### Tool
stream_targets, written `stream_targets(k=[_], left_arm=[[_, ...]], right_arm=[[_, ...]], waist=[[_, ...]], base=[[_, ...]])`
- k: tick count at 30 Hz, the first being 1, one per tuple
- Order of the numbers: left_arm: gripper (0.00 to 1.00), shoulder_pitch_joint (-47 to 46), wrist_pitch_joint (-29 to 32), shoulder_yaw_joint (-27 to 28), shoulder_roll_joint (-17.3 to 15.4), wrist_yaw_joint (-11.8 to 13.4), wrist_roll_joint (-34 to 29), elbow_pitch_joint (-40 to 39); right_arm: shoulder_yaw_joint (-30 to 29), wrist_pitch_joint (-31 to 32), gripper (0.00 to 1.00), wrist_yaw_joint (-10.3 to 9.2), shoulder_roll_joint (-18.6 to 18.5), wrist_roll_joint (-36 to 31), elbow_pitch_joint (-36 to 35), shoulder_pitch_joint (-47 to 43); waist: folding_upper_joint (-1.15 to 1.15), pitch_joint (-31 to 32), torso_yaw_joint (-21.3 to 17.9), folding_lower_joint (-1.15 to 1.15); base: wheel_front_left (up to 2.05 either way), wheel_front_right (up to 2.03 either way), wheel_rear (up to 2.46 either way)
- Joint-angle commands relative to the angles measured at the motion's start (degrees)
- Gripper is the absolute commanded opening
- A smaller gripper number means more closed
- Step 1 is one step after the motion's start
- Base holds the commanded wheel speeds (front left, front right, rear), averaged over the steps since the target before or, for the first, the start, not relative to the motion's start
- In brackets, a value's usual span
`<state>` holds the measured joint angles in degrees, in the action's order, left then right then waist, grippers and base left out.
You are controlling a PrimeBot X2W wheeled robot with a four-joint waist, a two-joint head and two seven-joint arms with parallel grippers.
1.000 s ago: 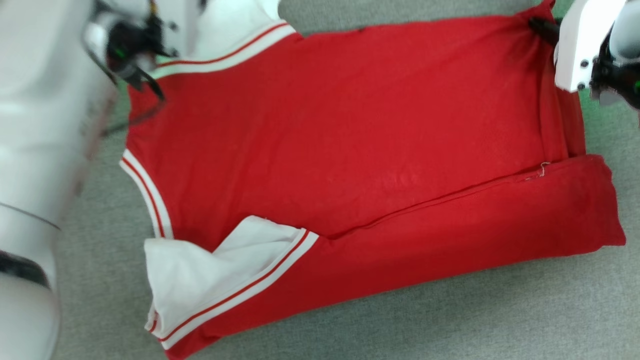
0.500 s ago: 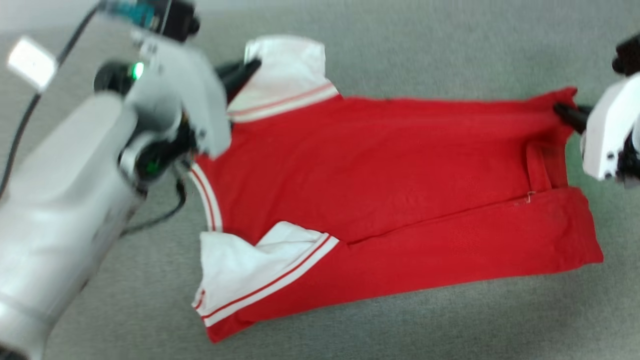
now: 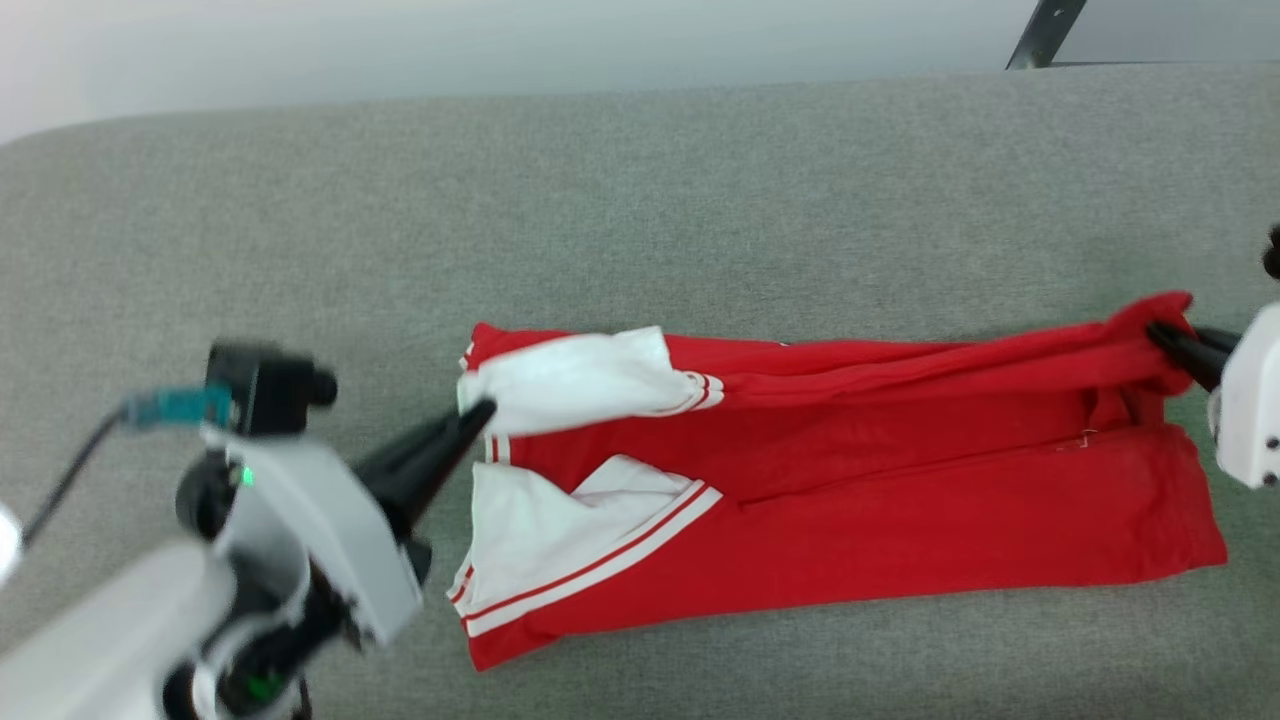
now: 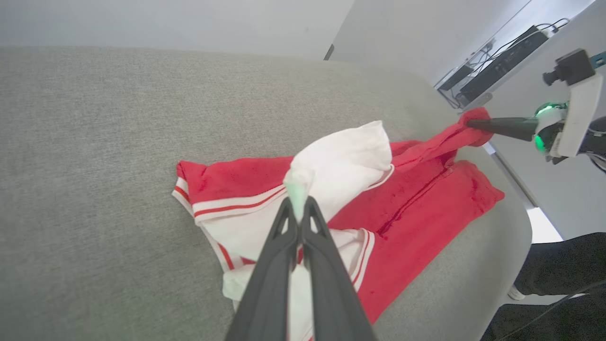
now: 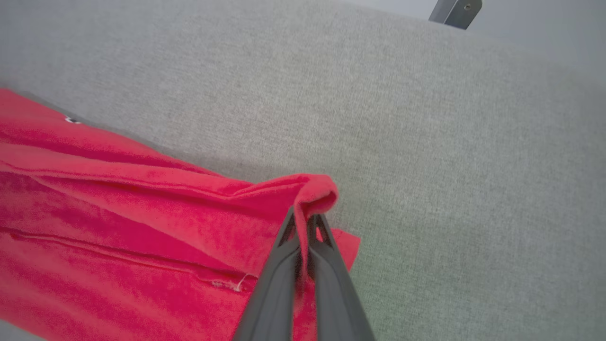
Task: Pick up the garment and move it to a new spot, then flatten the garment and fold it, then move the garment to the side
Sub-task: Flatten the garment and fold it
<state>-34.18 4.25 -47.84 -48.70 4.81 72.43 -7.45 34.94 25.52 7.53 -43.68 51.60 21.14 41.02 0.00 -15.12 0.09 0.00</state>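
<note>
The grey fabric surface (image 3: 700, 200) carries the red jersey T-shirt (image 3: 900, 520). Its long axis runs left to right, and its far long edge is lifted towards the near one. The left gripper (image 3: 480, 412), jaws pressed together, pinches the white sleeve (image 3: 580, 380) at the left end. The right gripper (image 3: 1162, 337) likewise pinches the red hem corner opposite. Only a small bit of the print shows at the far edge, and the frame edge cuts off the right gripper's body.

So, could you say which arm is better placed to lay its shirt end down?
Probably left: the left gripper holds the white sleeve close to the near sleeve, while the right gripper holds the hem corner farther back.
</note>
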Motion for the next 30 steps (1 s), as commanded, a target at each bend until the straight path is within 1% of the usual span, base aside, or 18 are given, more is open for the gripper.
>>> stream_targets(k=[1, 3, 8, 11, 13, 17, 21, 23, 24, 25, 26, 27, 28, 30], left_arm=[[0.00, 2.58, -1.53, 0.22, -0.55, 1.10, 0.39, -2.25], [0.00, 5.12, -3.11, 0.25, -1.20, 2.09, 0.75, -4.21], [0.00, 8.71, -5.41, -0.35, -0.48, 3.35, 1.33, -6.12], [0.00, 9.65, -6.37, -0.53, -0.50, 4.29, 0.36, -4.82], [0.00, 9.89, -6.40, -0.93, -0.49, 4.39, -0.13, -4.30], [0.00, 9.71, -6.50, -2.14, 0.18, 5.47, -2.07, -1.84], [0.00, 8.85, -7.27, -3.02, 1.66, 5.59, -3.76, 1.22], [0.00, 8.63, -7.50, -3.24, 2.71, 5.16, -3.82, 2.26], [0.03, 8.49, -7.66, -3.25, 2.98, 4.96, -3.92, 2.77], [0.23, 8.35, -7.96, -3.09, 3.21, 4.96, -4.05, 3.33], [0.46, 8.17, -8.23, -3.10, 3.38, 4.95, -4.32, 3.77], [0.91, 8.06, -8.56, -3.03, 3.59, 4.92, -4.53, 4.08], [1.00, 8.05, -9.06, -2.83, 3.83, 4.94, -4.53, 4.36], [1.00, 8.41, -10.23, -2.32, 4.27, 4.97, -4.42, 4.58]], right_arm=[[-1.39, 0.09, 0.00, -0.09, -0.65, -0.76, -0.68, -2.21], [-2.61, 0.34, 0.00, -0.09, -0.77, -1.17, -1.35, -4.17], [-5.32, 1.14, 0.00, -0.09, -0.41, -2.81, -2.72, -8.08], [-6.94, 1.60, 0.00, -0.09, 0.36, -3.77, -3.58, -9.63], [-7.27, 1.93, 0.00, -0.09, 0.63, -4.23, -3.80, -10.06], [-8.54, 2.82, 0.00, -0.09, 2.03, -5.53, -4.40, -11.46], [-9.32, 3.41, 0.00, -0.09, 3.06, -7.45, -4.10, -12.56], [-9.78, 3.22, 0.00, -0.09, 3.54, -8.03, -3.84, -12.67], [-9.96, 3.05, 0.00, -0.09, 3.74, -8.21, -3.77, -12.61], [-10.10, 2.88, 0.19, -0.09, 3.94, -8.34, -3.78, -12.54], [-10.48, 2.47, 0.46, -0.09, 4.25, -8.28, -3.81, -12.52], [-10.95, 2.34, 1.00, -0.09, 4.53, -8.09, -3.81, -12.59], [-11.36, 2.27, 1.00, -0.09, 4.77, -7.80, -4.00, -12.75], [-12.26, 2.48, 1.00, -0.09, 5.33, -6.79, -4.85, -13.08]], waist=[[0.00, -0.48, 0.47, 0.00], [0.00, -1.04, 0.82, 0.00], [0.00, -2.48, 1.34, 0.00], [0.00, -3.32, 1.33, 0.00], [0.00, -3.54, 1.24, 0.00], [0.00, -4.35, 1.01, 0.00], [0.00, -5.06, 0.94, 0.00], [0.00, -5.29, 0.94, 0.00], [0.00, -5.40, 0.92, 0.00], [0.00, -5.46, 0.89, 0.00], [0.00, -5.43, 0.86, 0.00], [0.00, -5.34, 0.83, 0.00], [0.00, -5.17, 0.84, 0.00], [0.00, -4.63, 0.81, 0.00]], base=[[0.00, 0.00, 0.00], [0.00, 0.00, 0.00], [0.00, 0.00, 0.00], [0.00, 0.00, 0.00], [0.00, 0.00, 0.00], [0.00, 0.00, 0.00], [0.00, 0.00, 0.00], [0.00, 0.00, 0.00], [0.00, 0.00, 0.00], [0.00, 0.00, 0.00], [0.00, 0.00, 0.00], [0.00, 0.00, 0.00], [0.00, 0.00, 0.00], [0.00, 0.00, 0.00]])
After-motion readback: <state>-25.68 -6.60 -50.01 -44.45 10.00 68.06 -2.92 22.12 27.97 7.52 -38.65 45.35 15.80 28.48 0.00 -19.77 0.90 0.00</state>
